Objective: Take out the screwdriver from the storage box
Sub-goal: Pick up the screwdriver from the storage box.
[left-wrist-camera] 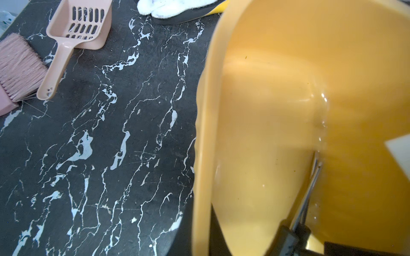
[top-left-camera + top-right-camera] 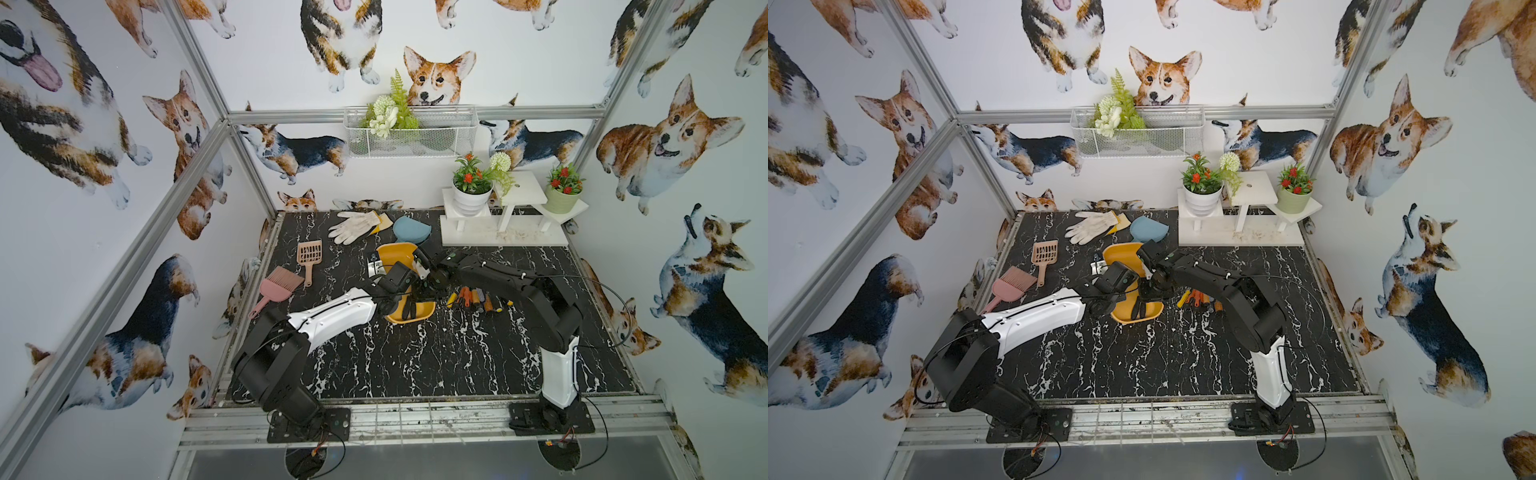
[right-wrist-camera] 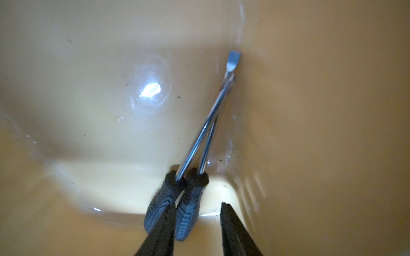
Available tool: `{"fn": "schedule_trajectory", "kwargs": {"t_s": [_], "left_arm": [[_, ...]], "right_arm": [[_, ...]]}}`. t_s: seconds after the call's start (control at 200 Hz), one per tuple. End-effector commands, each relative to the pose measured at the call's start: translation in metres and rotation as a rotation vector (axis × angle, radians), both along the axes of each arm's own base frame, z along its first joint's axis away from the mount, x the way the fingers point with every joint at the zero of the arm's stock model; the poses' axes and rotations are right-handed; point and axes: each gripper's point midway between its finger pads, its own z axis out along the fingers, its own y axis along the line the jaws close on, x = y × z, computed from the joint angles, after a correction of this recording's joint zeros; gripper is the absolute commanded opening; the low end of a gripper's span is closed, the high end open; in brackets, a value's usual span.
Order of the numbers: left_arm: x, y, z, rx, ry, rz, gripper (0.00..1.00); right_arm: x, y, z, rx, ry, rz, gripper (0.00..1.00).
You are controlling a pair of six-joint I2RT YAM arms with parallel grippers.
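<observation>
Fingers (image 3: 235,232) of the right gripper (image 3: 197,205) are being held apart astride a screwdriver (image 3: 188,210) handle inside the storage box (image 3: 88,88), right wrist view. In a top view, the left gripper (image 2: 375,266) is being held closed beside its rim. Closing on that handle is being called for.

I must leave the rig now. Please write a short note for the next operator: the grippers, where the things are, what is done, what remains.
Left gripper: shut, apparently on the wall of the storage box, which looks tipped; its fingertips show on either side of the wall.
Right gripper: open inside the box, with one screwdriver handle between its fingers.
Things: two black-handled screwdrivers lie together along the box's inner corner. Orange- and yellow-handled tools lie on the table beside the box.
Done: the right gripper is placed at the handle.
Left: close, lift that screwdriver out, then probably the second.
</observation>
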Motion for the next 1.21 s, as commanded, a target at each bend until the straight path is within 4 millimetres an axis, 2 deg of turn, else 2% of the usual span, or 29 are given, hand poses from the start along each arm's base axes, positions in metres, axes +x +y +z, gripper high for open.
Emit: {"fn": "schedule_trajectory", "kwargs": {"t_s": [0.0, 0.18, 0.27, 0.34, 0.405, 0.511, 0.591, 0.706, 0.791, 1.066, 1.201], "left_arm": [[0.003, 0.0, 0.006, -0.016, -0.026, 0.016, 0.0], [0.002, 0.001, 0.008, -0.019, -0.03, 0.018, 0.0], [0.002, 0.001, 0.009, -0.023, -0.033, 0.018, 0.0], [0.002, 0.001, 0.01, -0.027, -0.036, 0.019, 0.0], [0.003, 0.0, 0.011, -0.028, -0.039, 0.017, 0.0], [0.002, 0.0, 0.009, -0.028, -0.035, 0.017, 0.0], [0.002, 0.0, 0.008, -0.028, -0.032, 0.017, 0.0], [0.003, 0.0, 0.009, -0.025, -0.034, 0.018, 0.0], [0.003, 0.002, 0.009, -0.019, -0.035, 0.02, 0.0], [0.001, 0.004, 0.005, -0.013, -0.028, 0.035, 0.0], [0.0, 0.006, 0.004, -0.011, -0.028, 0.04, 0.0]], "right_arm": [[-0.001, -0.002, -0.008, -0.022, 0.031, -0.012, 0.38], [-0.002, -0.002, -0.017, -0.033, 0.049, -0.015, 0.37], [-0.003, -0.004, -0.023, -0.062, 0.066, -0.01, 0.29], [-0.003, -0.006, -0.024, -0.074, 0.067, -0.01, 0.27], [-0.003, -0.006, -0.025, -0.078, 0.067, -0.005, 0.27], [-0.003, -0.006, -0.026, -0.08, 0.07, -0.002, 0.35], [-0.002, -0.005, -0.027, -0.081, 0.07, 0.001, 0.36], [-0.002, -0.005, -0.029, -0.082, 0.072, 0.003, 0.26], [-0.002, -0.003, -0.024, -0.068, 0.061, 0.011, 0.17], [0.006, -0.009, 0.008, -0.042, -0.044, 0.0, 0.0], [0.008, -0.014, 0.023, -0.03, -0.08, -0.013, 0.0]]}}
